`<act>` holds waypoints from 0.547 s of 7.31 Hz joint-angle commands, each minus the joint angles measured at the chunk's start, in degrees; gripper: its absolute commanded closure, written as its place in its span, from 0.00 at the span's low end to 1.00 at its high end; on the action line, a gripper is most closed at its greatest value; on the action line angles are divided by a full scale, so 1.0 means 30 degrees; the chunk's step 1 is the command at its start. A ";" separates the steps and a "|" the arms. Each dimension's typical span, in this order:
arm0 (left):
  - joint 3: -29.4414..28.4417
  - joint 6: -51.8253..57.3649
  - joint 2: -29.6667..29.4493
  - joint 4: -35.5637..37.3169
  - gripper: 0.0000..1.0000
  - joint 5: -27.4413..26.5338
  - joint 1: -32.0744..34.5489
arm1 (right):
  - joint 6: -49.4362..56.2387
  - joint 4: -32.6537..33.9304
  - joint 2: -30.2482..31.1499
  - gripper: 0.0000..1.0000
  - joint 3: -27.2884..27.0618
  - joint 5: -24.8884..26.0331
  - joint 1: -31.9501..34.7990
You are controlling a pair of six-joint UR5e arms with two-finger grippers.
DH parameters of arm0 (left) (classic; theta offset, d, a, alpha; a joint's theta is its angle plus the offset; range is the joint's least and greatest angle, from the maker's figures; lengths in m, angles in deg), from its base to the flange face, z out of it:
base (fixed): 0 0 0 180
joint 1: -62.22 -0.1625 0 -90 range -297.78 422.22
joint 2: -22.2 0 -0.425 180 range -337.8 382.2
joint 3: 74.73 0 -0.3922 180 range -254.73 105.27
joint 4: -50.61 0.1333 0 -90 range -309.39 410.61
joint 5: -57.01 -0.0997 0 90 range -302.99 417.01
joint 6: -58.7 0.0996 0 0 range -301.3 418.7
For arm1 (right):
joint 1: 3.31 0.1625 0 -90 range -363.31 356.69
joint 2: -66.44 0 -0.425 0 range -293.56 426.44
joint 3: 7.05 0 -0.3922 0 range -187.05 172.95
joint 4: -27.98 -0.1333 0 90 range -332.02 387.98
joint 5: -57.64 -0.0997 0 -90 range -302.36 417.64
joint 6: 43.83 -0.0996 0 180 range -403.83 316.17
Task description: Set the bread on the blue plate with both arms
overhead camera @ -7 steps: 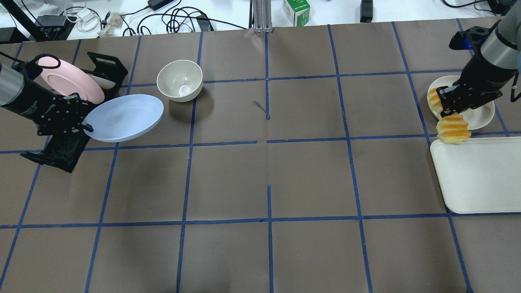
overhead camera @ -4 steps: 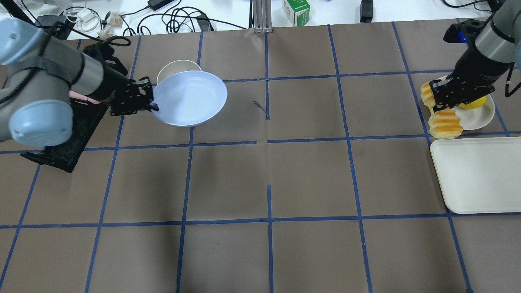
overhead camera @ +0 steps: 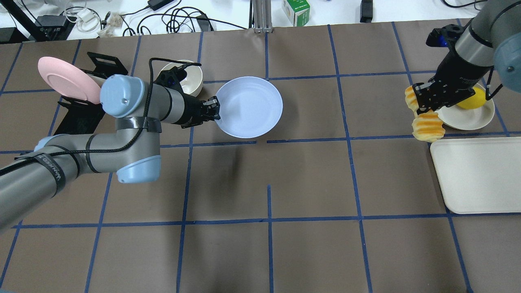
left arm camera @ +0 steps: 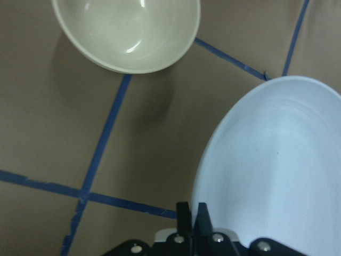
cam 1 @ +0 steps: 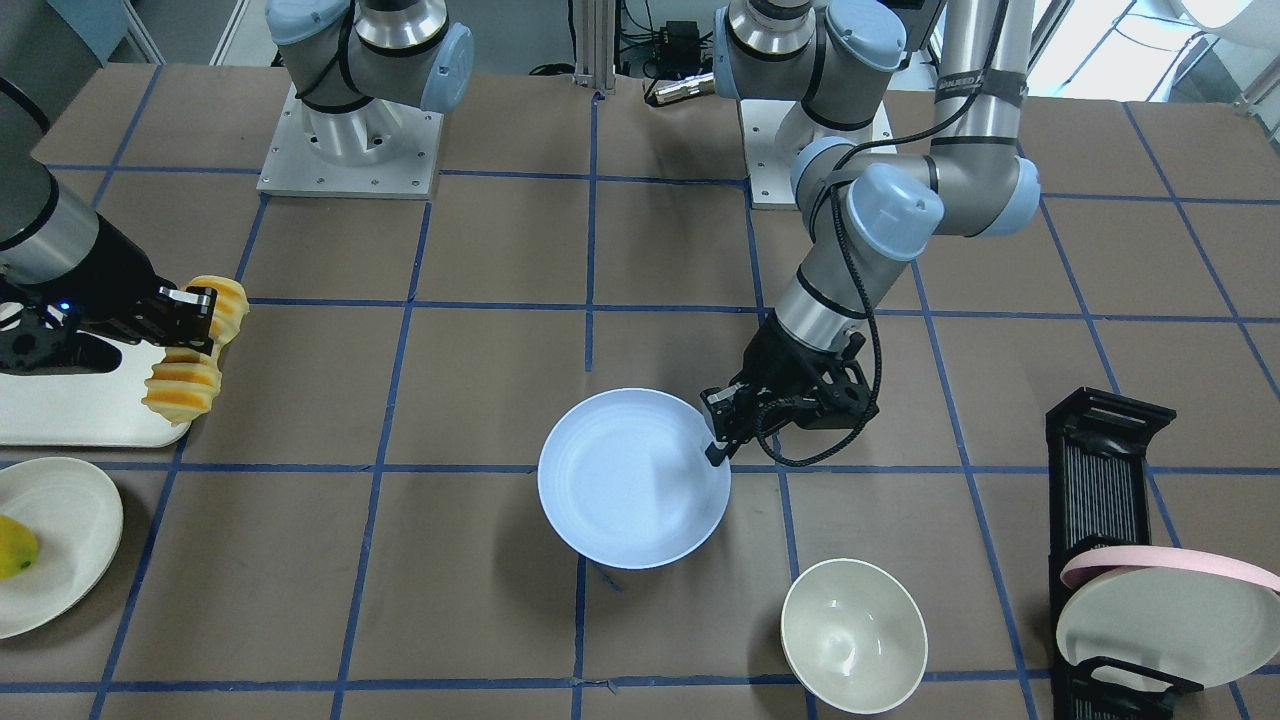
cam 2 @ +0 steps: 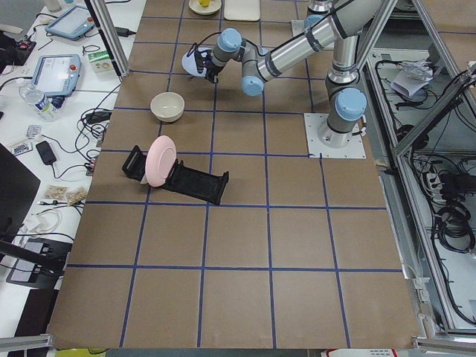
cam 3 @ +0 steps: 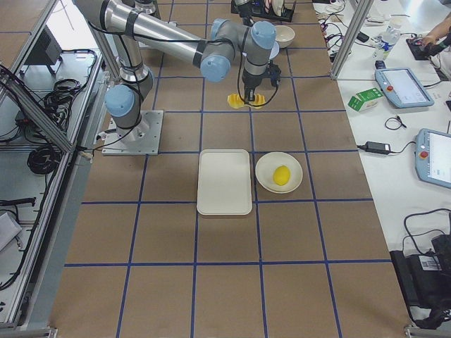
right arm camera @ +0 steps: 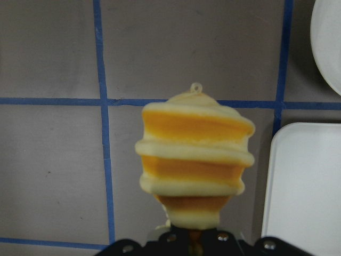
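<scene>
Brown paper-covered table (overhead camera: 309,179) crossed by a blue tape grid, seen from overhead. Reaching in from the left, silver left arm (overhead camera: 122,138) with light-blue joint caps; from the far right corner, matching right arm (overhead camera: 472,44). Flat white rectangular tray (overhead camera: 476,175) at the right edge. Black dish rack (overhead camera: 77,118) far left, propping a round pink-rimmed plate (overhead camera: 67,79) on edge. Round pale blue plate (overhead camera: 249,106) near the table's far middle, roughly level and held clear of the surface, its left rim pinched between the closed-down fingers of the black left gripper (overhead camera: 215,112). White bowl (overhead camera: 193,79) just behind that wrist, partly hidden. White oval plate (overhead camera: 468,118) just beyond the tray. Ridged yellow-orange bread loaf (overhead camera: 425,125) clenched around its middle by the black right gripper (overhead camera: 423,106), hanging above the table just left of the oval plate, near the tray's far left corner, well apart from the blue plate. Small yellow fruit (overhead camera: 474,99) on the oval plate.
</scene>
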 commanded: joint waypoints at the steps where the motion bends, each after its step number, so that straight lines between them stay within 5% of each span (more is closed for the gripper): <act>1: 0.0342 0.1132 -0.1693 0.1109 1.00 0.0207 0.0667 | -0.0871 0.0128 -0.0607 1.00 -0.0043 -0.0420 0.0656; 2: 0.0401 0.1638 -0.2047 0.1109 1.00 0.0062 0.0871 | -0.1712 0.0244 -0.0755 1.00 -0.0072 -0.0479 0.1239; 3: 0.0402 0.1759 -0.2167 0.1109 0.68 0.0003 0.0960 | -0.2736 0.0883 -0.1017 1.00 -0.0043 -0.0479 0.2376; 4: 0.0199 0.1731 -0.2139 0.1051 0.01 -0.0027 0.1019 | -0.3906 0.1760 -0.1223 1.00 -0.0043 -0.0508 0.3402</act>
